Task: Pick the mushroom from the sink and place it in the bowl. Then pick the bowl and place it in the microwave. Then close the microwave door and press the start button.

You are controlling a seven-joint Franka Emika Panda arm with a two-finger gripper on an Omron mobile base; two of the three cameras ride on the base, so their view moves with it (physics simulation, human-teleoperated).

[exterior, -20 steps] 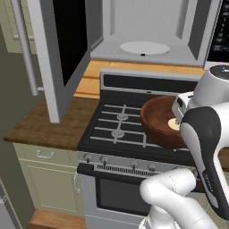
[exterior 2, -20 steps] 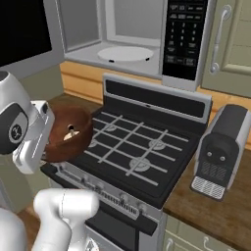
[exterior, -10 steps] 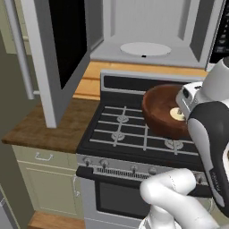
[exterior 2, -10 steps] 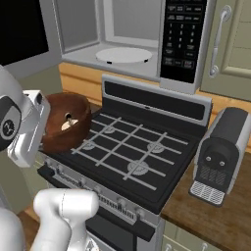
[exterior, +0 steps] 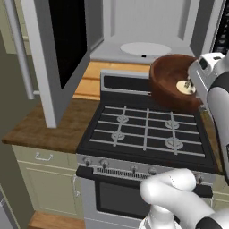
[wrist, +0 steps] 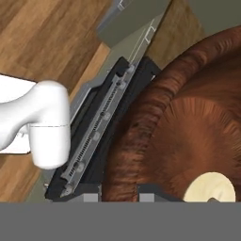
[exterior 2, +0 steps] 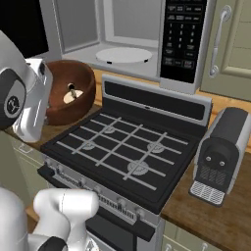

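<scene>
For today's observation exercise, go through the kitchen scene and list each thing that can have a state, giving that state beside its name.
microwave door: swung wide open.
microwave: cavity empty, white turntable bare.
bowl: lifted above the stove, tilted, gripped at its rim.
mushroom: lying inside the bowl.
end effector: shut on the bowl's rim.
stove: burners unlit, nothing standing on the grates.

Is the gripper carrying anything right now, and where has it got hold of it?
Yes: the gripper holds the bowl by its thick rim, lifted above the stove, with the mushroom inside.
</scene>
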